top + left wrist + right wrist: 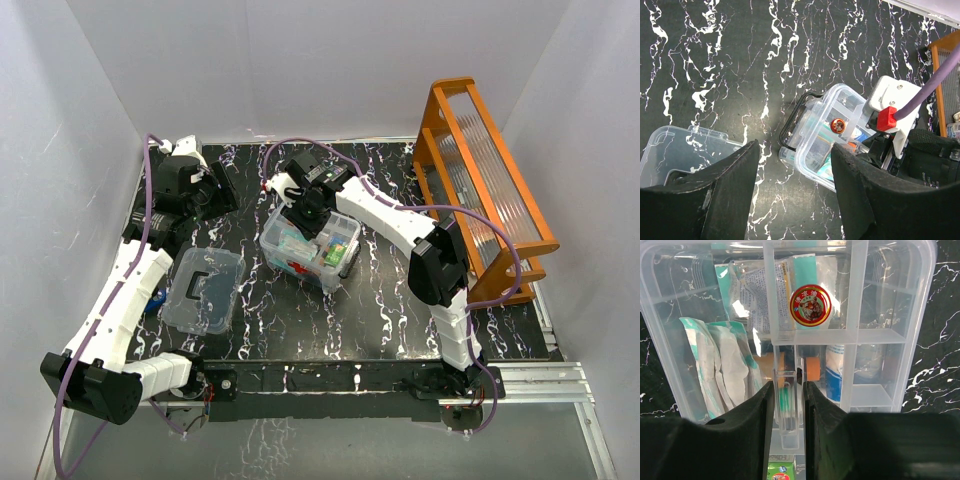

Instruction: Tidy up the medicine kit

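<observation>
1. Left gripper (795, 145) is hovering over the table (380, 300) with fingers partly open, gripping nothing.
2. One clear lid (205, 290) with a black handle is lying flat at left, apart from the box.
3. One clear rectangular box (285, 250) is sitting mid-table with packets inside.
4. One clear divided tray (880, 315) is sitting in the box's opening (fully seated or not, can't tell), carrying one round red tin (810, 305).
5. Right gripper (788, 385) is pinching the tray's centre tab, fingers nearly together.
6. One orange rack (490, 180) is standing at far right.
</observation>
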### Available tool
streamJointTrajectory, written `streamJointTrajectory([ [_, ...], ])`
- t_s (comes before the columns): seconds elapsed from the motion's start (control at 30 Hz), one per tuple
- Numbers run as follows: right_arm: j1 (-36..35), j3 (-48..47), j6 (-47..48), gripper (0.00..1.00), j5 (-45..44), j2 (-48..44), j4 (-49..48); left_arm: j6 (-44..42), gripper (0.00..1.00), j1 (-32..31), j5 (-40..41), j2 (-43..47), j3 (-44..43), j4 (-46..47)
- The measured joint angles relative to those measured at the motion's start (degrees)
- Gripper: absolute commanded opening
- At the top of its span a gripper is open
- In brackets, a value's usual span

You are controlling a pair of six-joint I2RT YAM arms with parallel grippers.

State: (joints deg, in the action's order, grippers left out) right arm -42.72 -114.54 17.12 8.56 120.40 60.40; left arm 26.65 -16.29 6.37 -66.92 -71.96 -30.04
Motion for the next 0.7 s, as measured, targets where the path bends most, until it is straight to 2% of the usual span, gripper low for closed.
streamJointTrajectory([
  [0.1,0.02,0.0,0.11,0.08,0.0,0.0,0.0,0.02,0.58,0.0,-0.09,0.0,0.0,0.0],
  [0.7,0.48,-0.5,-3.5,0.46,-1.09,0.52,1.03,0.0,0.61,0.0,-0.42,-0.35,0.9,-0.02],
])
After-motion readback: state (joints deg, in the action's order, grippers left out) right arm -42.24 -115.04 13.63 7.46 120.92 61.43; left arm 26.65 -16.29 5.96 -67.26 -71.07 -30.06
